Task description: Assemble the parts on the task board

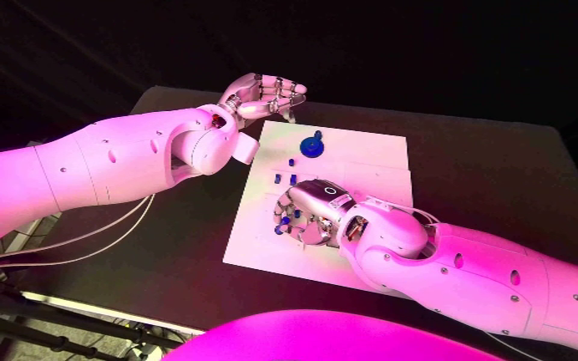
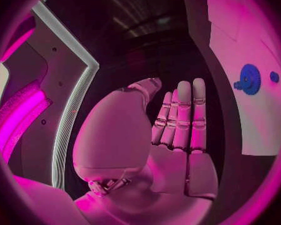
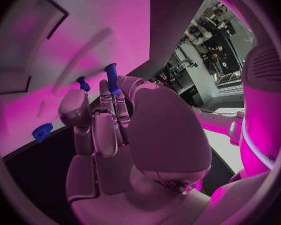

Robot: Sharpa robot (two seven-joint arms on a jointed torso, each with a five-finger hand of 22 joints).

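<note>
The white task board lies in the middle of the black table. A blue gear stands on its far part, seen also as the gear in the left wrist view. Small blue pegs stand nearer the middle. My right hand hovers over the board's near left part. In the right wrist view a blue peg sticks out between its thumb and fingertips, pinched there. My left hand is raised beyond the board's far left corner, palm flat, fingers straight, holding nothing.
Another short blue peg and a blue piece sit on the board close to the right hand's fingers. Black table surrounds the board. My left forearm reaches in from the left toward the board's far left corner.
</note>
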